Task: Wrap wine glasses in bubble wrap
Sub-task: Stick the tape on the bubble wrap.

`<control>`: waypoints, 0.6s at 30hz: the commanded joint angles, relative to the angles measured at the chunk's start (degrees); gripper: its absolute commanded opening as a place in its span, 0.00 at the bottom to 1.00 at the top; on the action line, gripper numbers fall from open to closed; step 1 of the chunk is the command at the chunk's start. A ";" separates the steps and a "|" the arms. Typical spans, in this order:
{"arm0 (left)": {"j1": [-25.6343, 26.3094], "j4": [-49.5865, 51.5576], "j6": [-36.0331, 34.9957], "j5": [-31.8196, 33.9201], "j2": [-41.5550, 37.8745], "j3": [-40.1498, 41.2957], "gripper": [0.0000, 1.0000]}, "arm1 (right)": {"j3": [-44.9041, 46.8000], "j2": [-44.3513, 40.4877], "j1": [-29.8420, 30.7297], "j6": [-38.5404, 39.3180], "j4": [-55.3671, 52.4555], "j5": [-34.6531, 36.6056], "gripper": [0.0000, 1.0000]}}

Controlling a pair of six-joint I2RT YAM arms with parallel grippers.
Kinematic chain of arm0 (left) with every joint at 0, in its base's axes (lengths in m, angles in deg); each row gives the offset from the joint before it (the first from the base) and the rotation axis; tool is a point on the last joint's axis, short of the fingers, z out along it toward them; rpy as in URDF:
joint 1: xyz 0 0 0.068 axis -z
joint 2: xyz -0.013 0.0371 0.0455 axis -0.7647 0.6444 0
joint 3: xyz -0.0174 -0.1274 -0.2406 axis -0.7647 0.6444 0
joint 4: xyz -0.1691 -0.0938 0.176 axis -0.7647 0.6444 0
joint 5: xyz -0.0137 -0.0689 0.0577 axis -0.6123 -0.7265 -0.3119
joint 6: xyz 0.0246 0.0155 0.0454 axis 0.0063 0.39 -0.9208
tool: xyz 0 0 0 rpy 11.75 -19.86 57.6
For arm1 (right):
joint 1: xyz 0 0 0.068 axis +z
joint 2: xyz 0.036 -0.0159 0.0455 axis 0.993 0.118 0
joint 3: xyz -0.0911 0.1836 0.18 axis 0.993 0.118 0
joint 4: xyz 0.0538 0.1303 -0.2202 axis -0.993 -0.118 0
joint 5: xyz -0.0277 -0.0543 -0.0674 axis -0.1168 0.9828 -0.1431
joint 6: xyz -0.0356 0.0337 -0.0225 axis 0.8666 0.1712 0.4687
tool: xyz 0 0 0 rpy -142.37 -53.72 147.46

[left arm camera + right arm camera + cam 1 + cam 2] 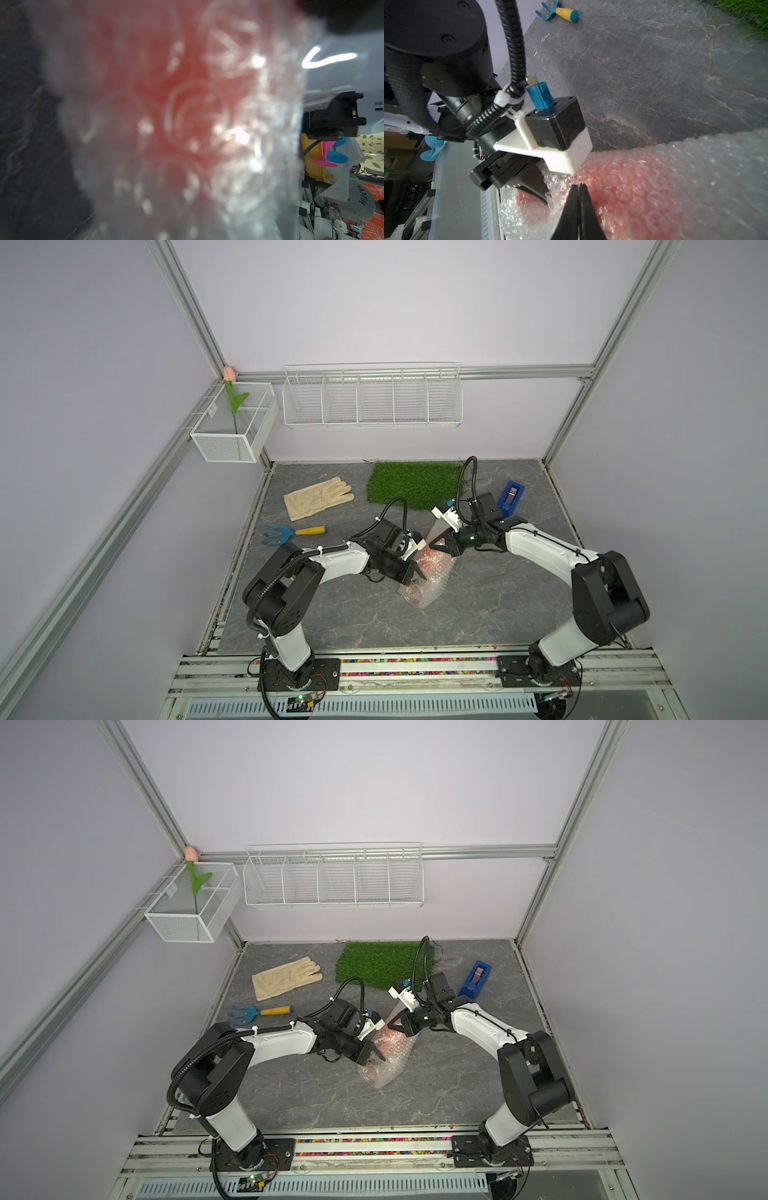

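The red-orange goblet (pixel 428 562) lies bundled in the bubble wrap (pixel 424 593) in the middle of the surface (pixel 478 605). The left hand (pixel 419 576), nearly closed, pinches the wrap on the bundle's left. The right hand (pixel 431 544) is fully closed at its far end.

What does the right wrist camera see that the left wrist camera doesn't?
Only the right wrist view shows the small blue garden rake with a yellow handle and the green turf mat. Only the left wrist view shows a pink plastic goblet beyond the table. Both show the clear bubble wrap with the red-orange plastic goblet showing through it, very blurred in the left wrist view, and the grey stone-patterned table.
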 commanded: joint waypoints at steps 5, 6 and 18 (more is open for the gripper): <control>0.01 0.14 -1.49 -2.11 0.90 -1.59 0.15 | 0.57 1.69 0.14 6.49 -1.01 1.92 0.07; 0.01 0.23 -1.49 -2.13 0.98 -1.71 0.15 | 1.09 1.78 0.08 6.94 -0.50 1.92 0.07; 0.01 0.88 -1.38 -1.83 1.03 -2.17 0.16 | 3.87 -0.04 0.31 9.64 2.77 3.60 0.16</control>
